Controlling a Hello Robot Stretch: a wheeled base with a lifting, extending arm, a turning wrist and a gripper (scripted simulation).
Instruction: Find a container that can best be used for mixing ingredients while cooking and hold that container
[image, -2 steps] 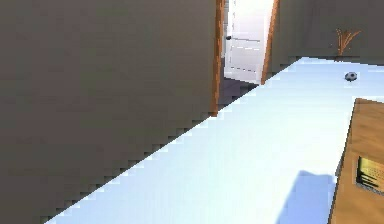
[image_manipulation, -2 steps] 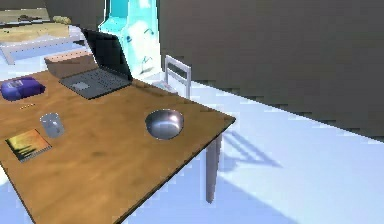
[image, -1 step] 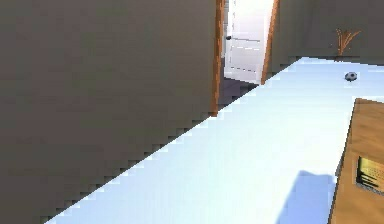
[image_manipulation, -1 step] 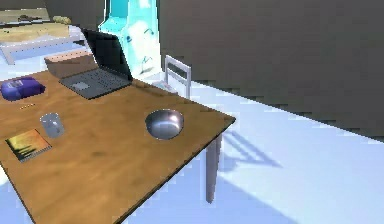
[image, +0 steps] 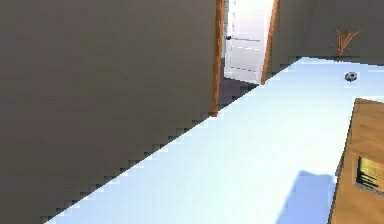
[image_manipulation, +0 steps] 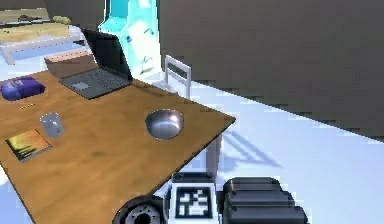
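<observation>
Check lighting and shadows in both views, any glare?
Forward view: wall dark, doorway bright, soft shadow on the floor beside the table. Arm side view: even light, table's shadow falls on the floor, mild sheen inside the metal bowl.

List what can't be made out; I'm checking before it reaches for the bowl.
Gripper: arm side view, cut off by the bottom edge; whether it holds anything cannot be told.
Book: forward view, cut by right edge.
</observation>
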